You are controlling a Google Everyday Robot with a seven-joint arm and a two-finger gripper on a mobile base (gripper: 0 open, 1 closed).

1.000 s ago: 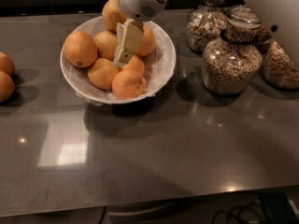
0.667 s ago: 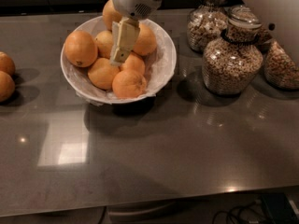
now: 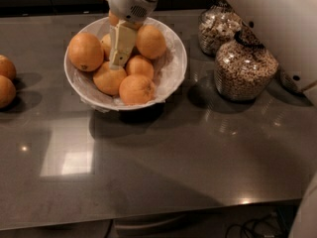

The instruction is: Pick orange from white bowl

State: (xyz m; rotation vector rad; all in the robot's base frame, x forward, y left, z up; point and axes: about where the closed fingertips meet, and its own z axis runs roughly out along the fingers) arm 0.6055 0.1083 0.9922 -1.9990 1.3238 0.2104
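Observation:
The white bowl [image 3: 174, 72] with a crinkled liner stands at the back left of the dark counter and holds several oranges. The orange [image 3: 85, 50], the largest and deepest in colour with a small dark stem spot, lies at the bowl's left side. My gripper [image 3: 120, 48] reaches in from the top above the middle of the bowl, just right of that orange and above the smaller oranges [image 3: 136, 88]. Its pale tip hovers above the pile's fruits. Nothing is lifted out of the bowl.
Two loose oranges [image 3: 6, 78] lie at the counter's left edge. Glass jars of cereal [image 3: 245, 71] [image 3: 217, 29] stand right of the bowl. My white arm [image 3: 277, 19] crosses the top right corner. The counter's front edge runs along the bottom.
My gripper has shifted left across the bowl, from over the right-hand oranges toward the large orange. The bowl and fruit have not moved.

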